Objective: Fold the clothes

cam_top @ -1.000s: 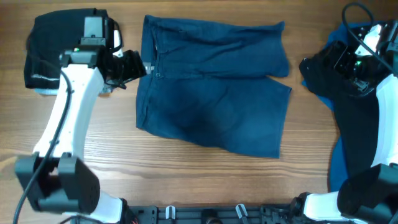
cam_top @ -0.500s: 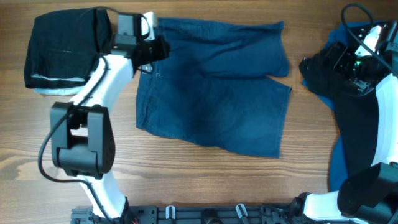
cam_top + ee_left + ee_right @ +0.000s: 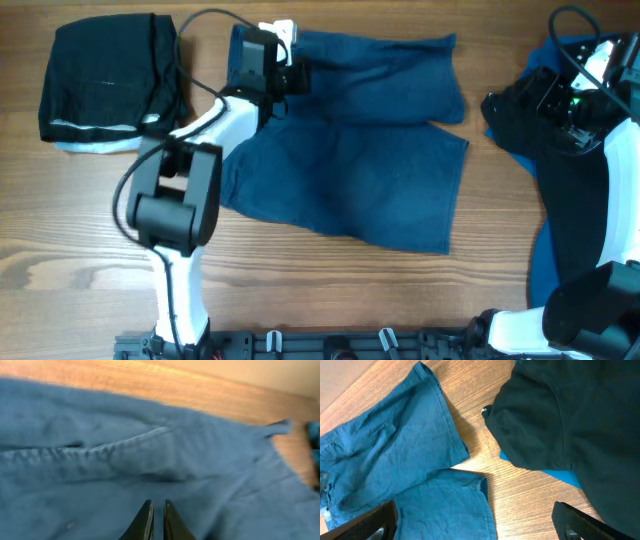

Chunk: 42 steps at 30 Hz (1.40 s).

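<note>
since half a second ago the left gripper (image 3: 293,72) has swung further right over the shorts (image 3: 370,170), which lie flat in the middle of the table (image 3: 300,290). its fingers (image 3: 146,519) are almost together, holding nothing. the right gripper (image 3: 472,510) gapes wide above a black garment (image 3: 560,410) on the table's right side. a folded black piece (image 3: 100,75) sits far left.

A light-brown wooden table (image 3: 330,275) with visible grain has a black rail (image 3: 330,345) along its near edge.
</note>
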Available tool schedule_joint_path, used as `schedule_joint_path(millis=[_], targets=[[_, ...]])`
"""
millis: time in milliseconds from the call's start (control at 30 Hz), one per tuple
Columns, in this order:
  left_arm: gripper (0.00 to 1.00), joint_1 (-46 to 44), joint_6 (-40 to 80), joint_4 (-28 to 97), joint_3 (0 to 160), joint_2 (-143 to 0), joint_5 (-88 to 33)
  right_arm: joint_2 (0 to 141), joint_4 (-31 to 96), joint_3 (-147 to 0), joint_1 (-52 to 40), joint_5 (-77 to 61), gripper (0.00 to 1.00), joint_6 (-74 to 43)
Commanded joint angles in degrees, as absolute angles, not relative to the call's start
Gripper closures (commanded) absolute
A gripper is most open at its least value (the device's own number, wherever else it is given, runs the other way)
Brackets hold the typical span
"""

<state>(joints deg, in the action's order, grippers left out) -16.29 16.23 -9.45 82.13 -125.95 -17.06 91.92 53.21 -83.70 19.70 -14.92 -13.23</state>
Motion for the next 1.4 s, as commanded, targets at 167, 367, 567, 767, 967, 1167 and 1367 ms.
schedule_joint_path(millis=[167,367,567,767,967,1167,1367], targets=[[0.93,-16.12,17.08,-21.47,82.08,-134.41,-1.56,92.42,53.19,-83.37,19.73,-14.15,0.0,-13.67],[0.92,-14.63,17.1,-32.29,83.61,-142.63,1.21,92.42,53.19,-83.37,19.73,-14.15,0.0,-13.65],[0.92,-11.38,16.4,-32.4,89.41,-143.87,-0.58,92.42,53.17,-83.37,19.73,-14.15,0.0,-13.67],[0.82,-12.43,16.93,-25.47,91.57,-126.76,-6.17,92.42,53.19,-83.37,19.73,-14.15,0.0,-13.67],[0.23,-11.22,16.91,13.5,91.57,-112.2,-6.17,92.42,53.17,-83.37,19.73,-14.15,0.0,-13.67],[0.06,-7.44,14.87,33.45,91.39,-113.23,-6.7,92.42,53.19,-83.37,19.73,-14.15,0.0,-13.67],[0.28,-5.45,6.15,35.42,91.22,-117.3,-7.38,92.42,53.19,-83.37,19.73,-14.15,0.0,-13.67]])
